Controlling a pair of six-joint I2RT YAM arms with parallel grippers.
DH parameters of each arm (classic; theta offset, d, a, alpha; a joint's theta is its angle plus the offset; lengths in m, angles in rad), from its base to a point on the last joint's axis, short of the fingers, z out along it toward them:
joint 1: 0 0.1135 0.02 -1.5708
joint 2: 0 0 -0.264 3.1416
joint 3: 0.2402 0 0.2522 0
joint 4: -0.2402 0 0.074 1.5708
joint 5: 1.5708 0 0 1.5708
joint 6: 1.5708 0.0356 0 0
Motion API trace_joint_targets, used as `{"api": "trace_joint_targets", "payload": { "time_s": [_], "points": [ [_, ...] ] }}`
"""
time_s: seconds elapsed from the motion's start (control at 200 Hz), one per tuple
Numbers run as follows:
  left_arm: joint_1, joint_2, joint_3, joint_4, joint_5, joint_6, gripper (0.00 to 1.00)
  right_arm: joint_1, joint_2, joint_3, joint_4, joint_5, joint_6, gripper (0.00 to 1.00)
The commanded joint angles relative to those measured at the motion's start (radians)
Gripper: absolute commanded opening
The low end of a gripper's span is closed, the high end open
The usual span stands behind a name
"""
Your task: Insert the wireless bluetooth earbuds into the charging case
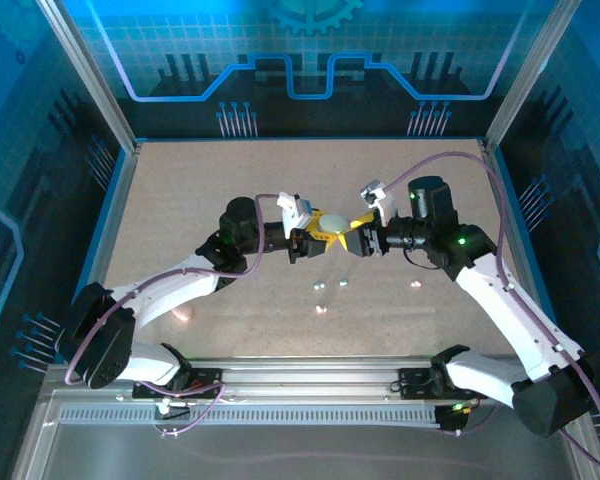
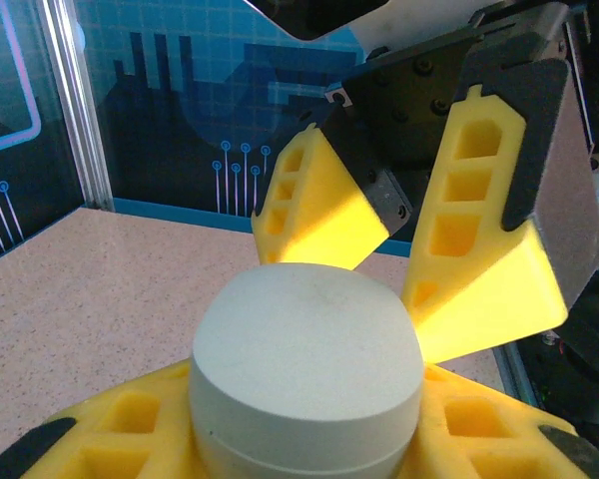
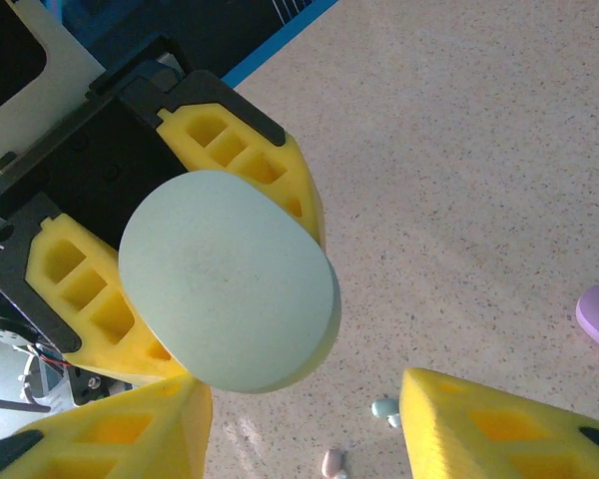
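Our arms bend inward and meet above the bench (image 1: 180, 200). The left claw (image 1: 327, 232) clamps the case (image 1: 336, 221), and the right claw (image 1: 358, 228) stands wide before it. In the right wrist view we spot an earbud (image 3: 384, 407) lying below.

Overhead view; facing wrist close-ups, shared case (image 2: 304, 369)

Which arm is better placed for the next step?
Right. The left tool grips the closed charging case; the right tool, open and empty, faces it, likely free to open the lid.

Left arm reaches toward 1 o'clock, its yellow-fingered left gripper (image 1: 320, 232) clamping a pale green round case (image 1: 335, 221); yellow-fingered right gripper (image 1: 360, 228), at its 3 o'clock, faces it, jaws spread.
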Motion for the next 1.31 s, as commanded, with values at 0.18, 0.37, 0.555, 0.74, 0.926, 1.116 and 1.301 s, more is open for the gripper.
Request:
{"api": "trace_joint_targets", "payload": {
  "time_s": [0.18, 0.37, 0.555, 0.74, 0.926, 1.116, 1.301],
  "points": [
    [-0.015, -0.022, 0.01, -0.049, 0.082, 0.036, 0.27, -0.051, 0.01, 0.029, 0.11, -0.021, 0.061, 0.53],
    [-0.014, -0.026, 0.005, -0.017, 0.087, 0.015, 0.27, -0.052, 0.019, 0.029, 0.116, 0.01, 0.059, 0.53],
    [-0.014, -0.022, -0.008, 0.03, 0.102, -0.012, 0.28, -0.051, 0.035, 0.059, 0.095, 0.051, 0.059, 0.55],
    [-0.014, -0.027, -0.019, 0.054, 0.053, -0.03, 0.27, -0.052, 0.027, 0.094, 0.044, -0.086, 0.033, 0.57],
    [-0.012, -0.018, -0.021, 0.071, 0.032, -0.046, 0.27, -0.059, -0.036, 0.072, 0.036, -0.084, 0.043, 0.59],
    [-0.013, -0.018, -0.029, 0.095, 0.014, -0.056, 0.28, -0.065, -0.072, 0.079, -0.016, -0.023, 0.051, 0.59],
    [-0.009, -0.046, -0.053, 0.097, -0.039, -0.042, 0.27, -0.125, -0.134, 0.05, -0.089, 0.235, 0.196, 0.54]
  ]
}}
